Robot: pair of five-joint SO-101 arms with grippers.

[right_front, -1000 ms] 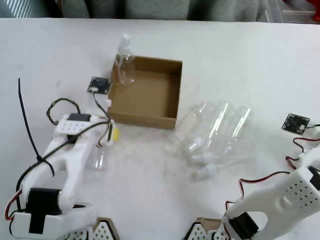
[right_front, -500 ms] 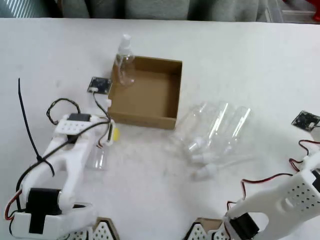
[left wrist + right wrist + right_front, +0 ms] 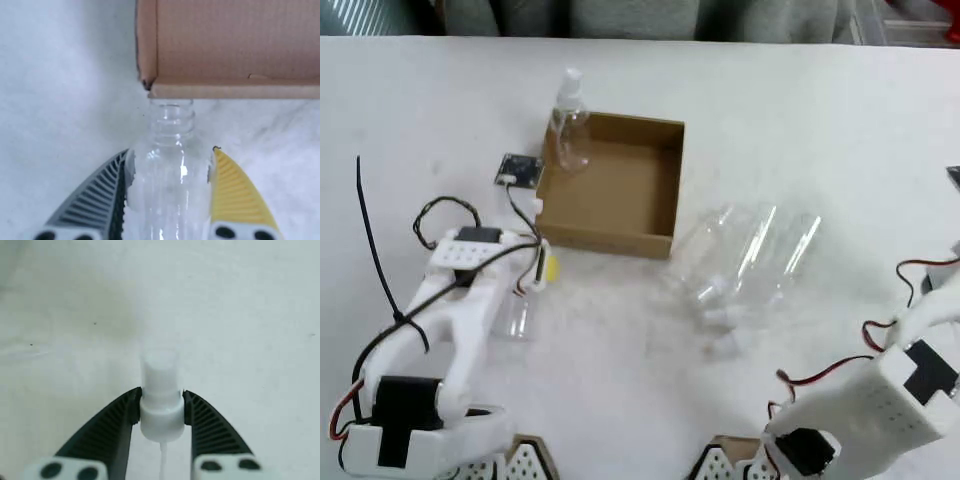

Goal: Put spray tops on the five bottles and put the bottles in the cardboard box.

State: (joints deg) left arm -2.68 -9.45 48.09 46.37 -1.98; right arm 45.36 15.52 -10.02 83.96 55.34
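Note:
My left gripper (image 3: 170,153) is shut on a clear bottle (image 3: 170,185) with a bare threaded neck, held just short of a corner of the cardboard box (image 3: 230,90). From above, that bottle (image 3: 519,320) sits by the left arm (image 3: 455,310), in front of the cardboard box (image 3: 610,238). Another bottle (image 3: 567,118) with a spray top stands upright in the box's far left corner. Three clear bottles (image 3: 750,262) with white tops lie side by side to the right of the box. My right gripper (image 3: 161,394) is shut on a white spray top (image 3: 161,390) over bare table.
The right arm (image 3: 875,405) stands at the near right with red and black wires (image 3: 920,270) looping beside it. A small circuit board (image 3: 520,170) lies left of the box, and black cable (image 3: 375,250) trails along the left arm.
The right arm has swung rightwards and toward the far edge, and its small board has slid off past the right edge. The left arm and its bottle have kept still.

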